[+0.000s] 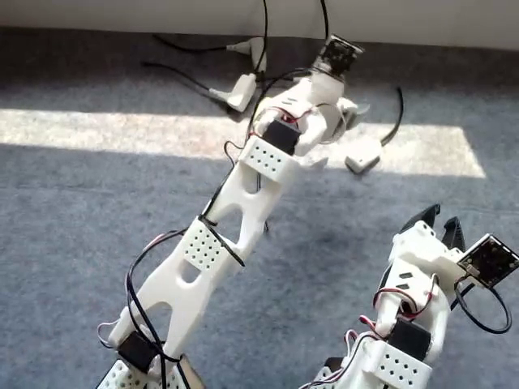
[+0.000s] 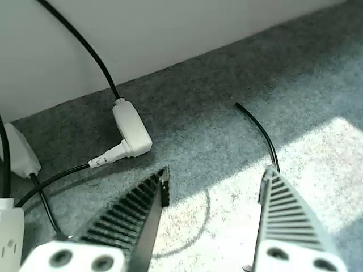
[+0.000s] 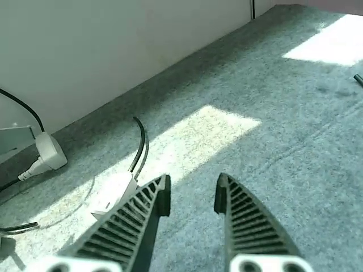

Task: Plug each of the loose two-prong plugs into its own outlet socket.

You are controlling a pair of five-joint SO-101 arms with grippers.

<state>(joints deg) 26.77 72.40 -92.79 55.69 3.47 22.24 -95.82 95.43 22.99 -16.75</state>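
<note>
**Settle the left gripper over the loose plug**

Your left gripper (image 2: 215, 175) hangs with its jaws spread wide, just beside the loose white plug (image 1: 362, 154). The plug lies on the grey carpet (image 1: 81, 211) in the sunlit strip, its black cord (image 1: 397, 113) curling toward the wall. Come down squarely, I judge, and close across the body's flat sides, keeping prongs free and cord outside the fingers. A white block (image 2: 131, 130), likely a socket, lies near the wall. Your right gripper (image 3: 193, 187) sits well apart, jaws parted a little, holding nothing. No brand, label or writing is legible.
</note>
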